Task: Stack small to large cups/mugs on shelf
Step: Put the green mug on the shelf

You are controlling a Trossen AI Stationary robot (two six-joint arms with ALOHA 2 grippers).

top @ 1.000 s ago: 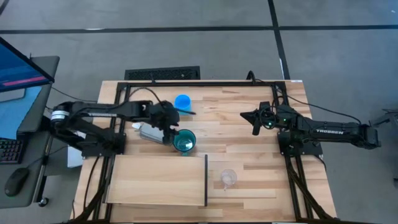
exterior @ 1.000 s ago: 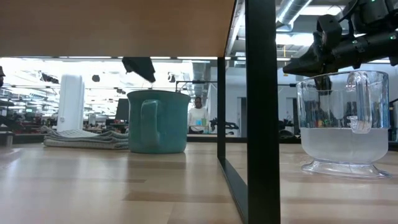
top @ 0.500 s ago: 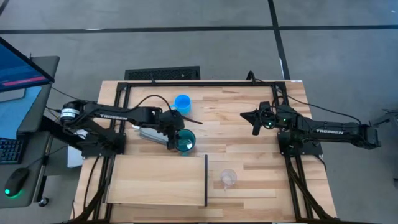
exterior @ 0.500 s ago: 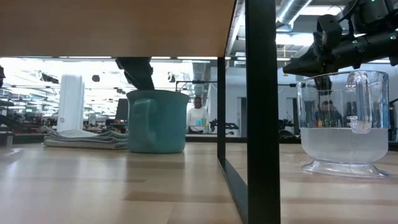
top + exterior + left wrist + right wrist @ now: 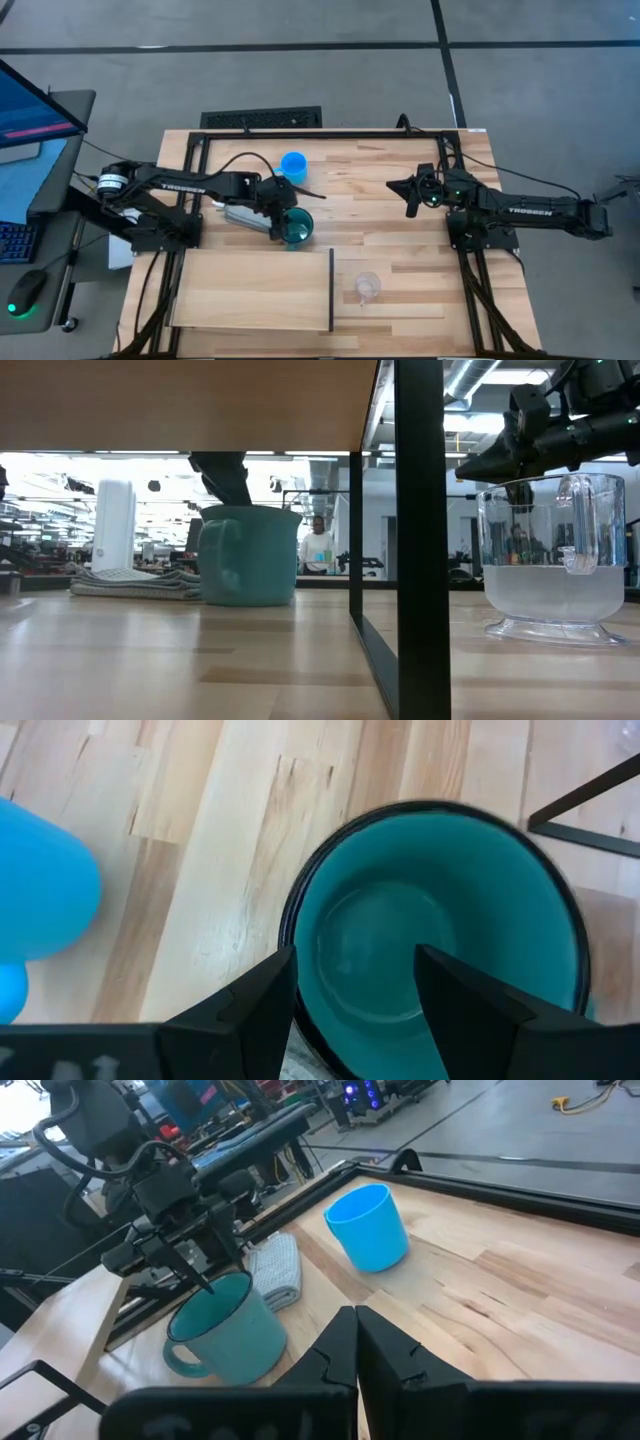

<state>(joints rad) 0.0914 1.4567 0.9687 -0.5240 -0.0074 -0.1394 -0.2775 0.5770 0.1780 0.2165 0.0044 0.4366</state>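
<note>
The teal-green mug (image 5: 296, 228) stands on its base on the tabletop, just beyond the shelf's far edge; its handle shows on the left in the low view (image 5: 218, 555). My left gripper (image 5: 283, 218) is open over the mug's rim, its fingers (image 5: 355, 970) astride the wall. The blue mug (image 5: 293, 163) stands farther back. The clear cup (image 5: 367, 287) stands right of the shelf (image 5: 250, 290), a light-wood board with a dark right edge. My right gripper (image 5: 408, 190) hovers shut above the table's right half, touching nothing. My left gripper comes down at the teal mug's rim (image 5: 312, 1045) from above, slanting from the table's left. One finger (image 5: 470, 1010) is inside the mug, the other (image 5: 250, 1010) outside its wall, with a gap wider than the wall. Which finger touches cannot be told. The mug stands upright.
A grey folded cloth (image 5: 243, 214) lies under the left arm, just left of the teal mug. The shelf's dark leg (image 5: 420, 540) stands between the teal mug and the clear cup (image 5: 550, 560) in the low view. People show in the room behind.
My left gripper has moved down, until one finger dipped into the teal mug. The mug has shifted a little toward the left in the low view and turned, its handle swinging leftward.
</note>
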